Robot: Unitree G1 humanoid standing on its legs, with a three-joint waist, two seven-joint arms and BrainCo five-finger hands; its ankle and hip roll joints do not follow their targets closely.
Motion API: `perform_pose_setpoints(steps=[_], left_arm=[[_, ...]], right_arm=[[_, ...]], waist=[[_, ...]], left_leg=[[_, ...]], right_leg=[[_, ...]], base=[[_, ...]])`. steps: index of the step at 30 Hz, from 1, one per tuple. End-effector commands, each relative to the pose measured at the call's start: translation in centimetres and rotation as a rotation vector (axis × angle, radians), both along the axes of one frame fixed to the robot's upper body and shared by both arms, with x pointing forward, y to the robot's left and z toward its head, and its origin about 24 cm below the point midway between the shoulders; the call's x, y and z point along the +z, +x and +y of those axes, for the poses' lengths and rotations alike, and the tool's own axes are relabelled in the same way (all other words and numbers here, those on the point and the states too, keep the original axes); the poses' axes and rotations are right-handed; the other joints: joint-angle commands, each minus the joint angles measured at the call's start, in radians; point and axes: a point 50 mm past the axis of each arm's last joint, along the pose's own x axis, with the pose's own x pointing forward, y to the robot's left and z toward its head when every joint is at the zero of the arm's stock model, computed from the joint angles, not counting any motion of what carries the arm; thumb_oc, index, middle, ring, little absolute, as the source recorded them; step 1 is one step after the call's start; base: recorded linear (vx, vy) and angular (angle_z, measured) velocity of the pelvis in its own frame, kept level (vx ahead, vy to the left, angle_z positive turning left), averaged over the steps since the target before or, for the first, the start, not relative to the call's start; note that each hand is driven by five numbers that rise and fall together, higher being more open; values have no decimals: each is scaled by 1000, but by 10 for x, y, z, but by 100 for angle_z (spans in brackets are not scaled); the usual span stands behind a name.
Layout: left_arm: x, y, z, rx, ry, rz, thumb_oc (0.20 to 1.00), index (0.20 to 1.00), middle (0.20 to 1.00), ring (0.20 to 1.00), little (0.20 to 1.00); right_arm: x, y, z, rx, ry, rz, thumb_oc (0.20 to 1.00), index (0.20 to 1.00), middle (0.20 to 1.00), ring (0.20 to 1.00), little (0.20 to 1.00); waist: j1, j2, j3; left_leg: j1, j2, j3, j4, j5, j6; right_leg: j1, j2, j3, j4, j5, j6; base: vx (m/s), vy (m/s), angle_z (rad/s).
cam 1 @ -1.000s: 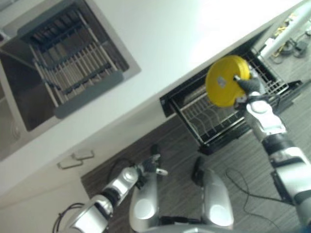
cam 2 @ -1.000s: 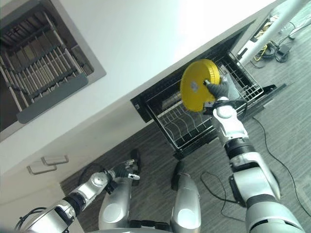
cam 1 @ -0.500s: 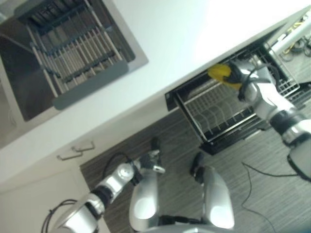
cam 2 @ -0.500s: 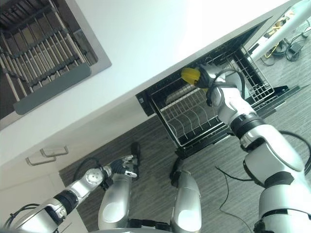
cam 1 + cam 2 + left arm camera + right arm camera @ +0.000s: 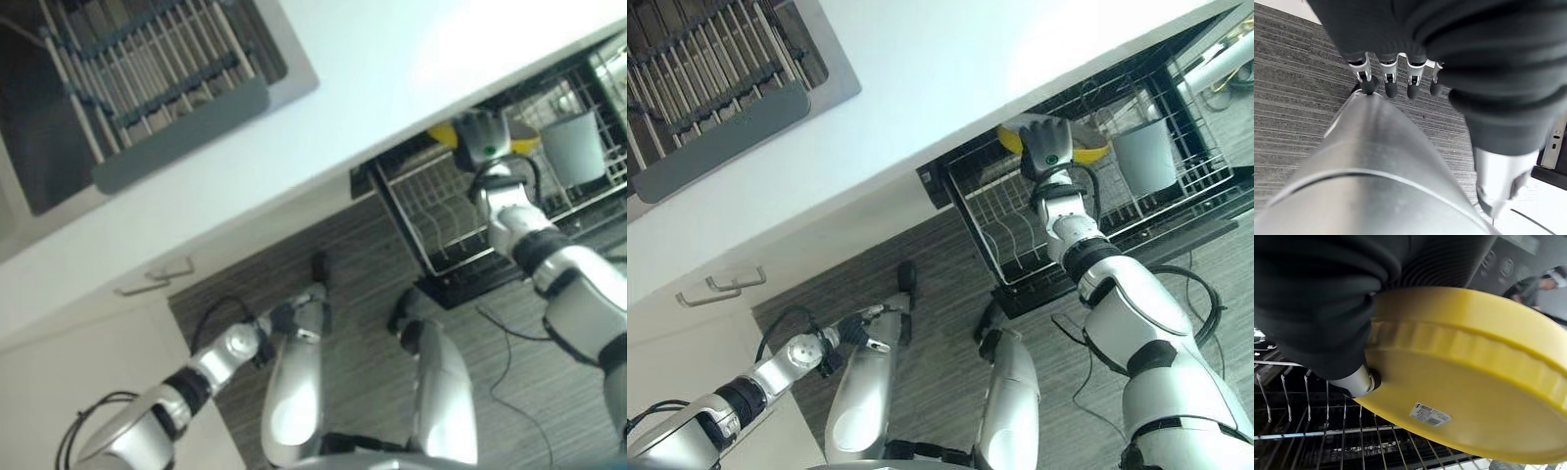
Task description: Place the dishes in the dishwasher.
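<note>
Dishwasher rack (image 5: 1019, 235) | one yellow plate (image 5: 1464, 382) | right hand (image 5: 1048, 152) apparently pinching it | left hand (image 5: 1396, 81) relaxed

My two eye views look steeply down from the head, side by side, sharing the counter (image 5: 323, 117), the sink rack (image 5: 147, 69) and the dishwasher rack (image 5: 1019, 211) under the counter's edge. My left wrist view faces the floor (image 5: 1288, 88) from close past the left hand (image 5: 1396, 83). My right wrist view sits right against the plate (image 5: 1474, 396), looking down into the dishwasher rack.
</note>
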Motion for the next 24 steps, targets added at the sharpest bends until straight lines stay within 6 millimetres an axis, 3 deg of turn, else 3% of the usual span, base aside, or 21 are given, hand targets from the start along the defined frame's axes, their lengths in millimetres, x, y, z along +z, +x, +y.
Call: perform_pose_setpoints(steps=[1,6,14,24], left_arm=[[-3,-15,-33,-71,-116,1,1000,1000,1000,1000,1000],[7,-14,-44,-86,-165,-53,1000,1000,1000,1000,1000],[16,-21,-47,-103,-215,-118,1000,1000,1000,1000,1000],[25,-28,-57,-163,-255,-129,1000,1000,1000,1000,1000]], right_arm=[[60,-9,-20,-23,5,-336,200,200,200,200,200],[59,-14,-31,-56,99,-454,200,200,200,200,200],[59,-17,-50,-137,142,-465,200,200,200,200,200],[75,-15,-50,-167,197,-478,200,200,200,200,200]], waist=[[25,30,-29],[31,60,-29],[43,92,-29],[64,126,-29]], left_leg=[[15,-34,-37,63,-117,15],[-65,-45,-30,100,-126,21],[-155,-53,-28,117,-120,20],[-258,-67,-24,126,-108,24]], right_leg=[[0,31,15,71,-24,32],[-72,9,12,103,-26,30],[-157,-3,19,130,-27,27],[-260,-14,31,143,-16,31]], base=[[-19,47,-3],[-7,61,0],[-8,55,1],[-9,52,0]])
